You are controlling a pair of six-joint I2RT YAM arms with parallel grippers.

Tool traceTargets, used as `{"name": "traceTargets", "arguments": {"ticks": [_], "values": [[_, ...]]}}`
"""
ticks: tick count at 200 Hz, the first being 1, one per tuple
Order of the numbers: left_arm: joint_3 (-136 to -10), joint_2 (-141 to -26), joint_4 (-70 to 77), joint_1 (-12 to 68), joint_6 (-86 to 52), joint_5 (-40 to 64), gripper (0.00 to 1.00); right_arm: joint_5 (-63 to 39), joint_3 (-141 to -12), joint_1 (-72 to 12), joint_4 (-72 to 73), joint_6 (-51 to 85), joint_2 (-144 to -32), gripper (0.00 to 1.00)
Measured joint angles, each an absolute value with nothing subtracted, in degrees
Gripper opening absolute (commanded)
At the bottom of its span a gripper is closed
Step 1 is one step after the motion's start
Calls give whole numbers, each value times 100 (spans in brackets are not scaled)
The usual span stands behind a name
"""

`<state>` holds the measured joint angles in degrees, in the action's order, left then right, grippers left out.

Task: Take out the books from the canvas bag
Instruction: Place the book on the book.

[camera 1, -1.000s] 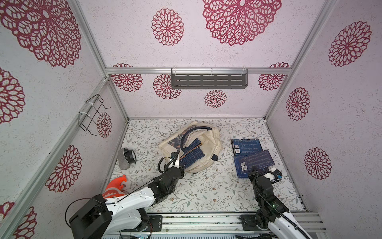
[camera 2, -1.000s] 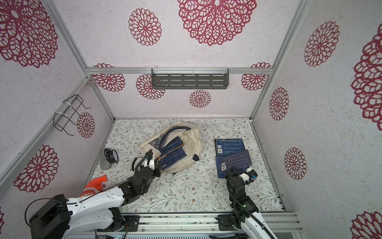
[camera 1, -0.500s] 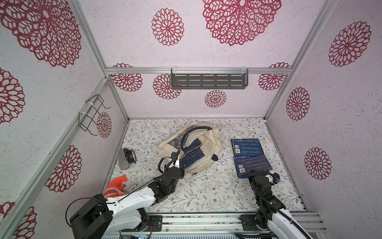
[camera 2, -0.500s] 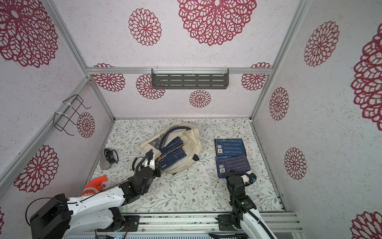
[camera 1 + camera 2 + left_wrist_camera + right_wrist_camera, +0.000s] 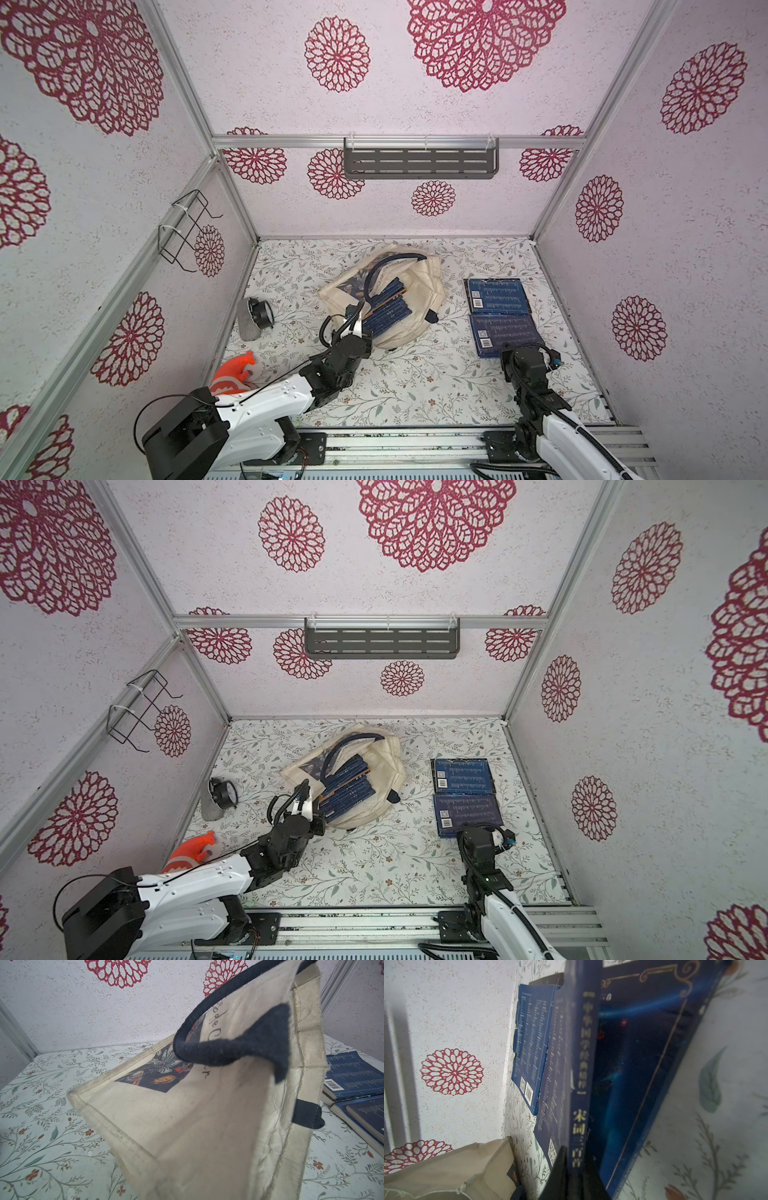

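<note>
The cream canvas bag (image 5: 419,299) (image 5: 382,779) lies on its side mid-floor, with several dark-blue books (image 5: 386,307) (image 5: 349,787) sticking out of its mouth under a navy strap. My left gripper (image 5: 359,326) is shut on the bag's near edge, and in the left wrist view the bag fabric (image 5: 207,1126) hides the jaws. To the right, a blue book (image 5: 496,296) lies flat. Nearer me, another book (image 5: 505,334) rests on a low pile. My right gripper (image 5: 510,352) (image 5: 576,1167) is opening on that book's spine (image 5: 581,1084).
A grey object with a black dial (image 5: 253,316) lies by the left wall, and an orange item (image 5: 232,372) sits nearer the front. A wire rack (image 5: 187,230) hangs on the left wall and a grey shelf (image 5: 419,158) on the back wall.
The right arm has drawn back toward the front and lowered its book from a slanted pose to lie squarer on the near pile. The left arm and bag have not moved.
</note>
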<state>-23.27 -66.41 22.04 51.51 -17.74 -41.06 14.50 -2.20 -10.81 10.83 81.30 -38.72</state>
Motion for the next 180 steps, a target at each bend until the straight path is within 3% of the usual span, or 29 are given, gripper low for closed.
{"name": "traceTargets", "arguments": {"ticks": [43, 102, 180], "values": [[-2338, -6672, 2202, 5168, -1754, -4106, 0, 1315, -165, -1004, 919, 8252, -3636, 38], [-2353, -6709, 2204, 5181, -1732, -4108, 0, 1256, -145, -978, 642, 8235, -3398, 42], [-2355, -6718, 2202, 5196, -1715, -4110, 0, 1149, -322, -858, 499, 8156, -3948, 48]]}}
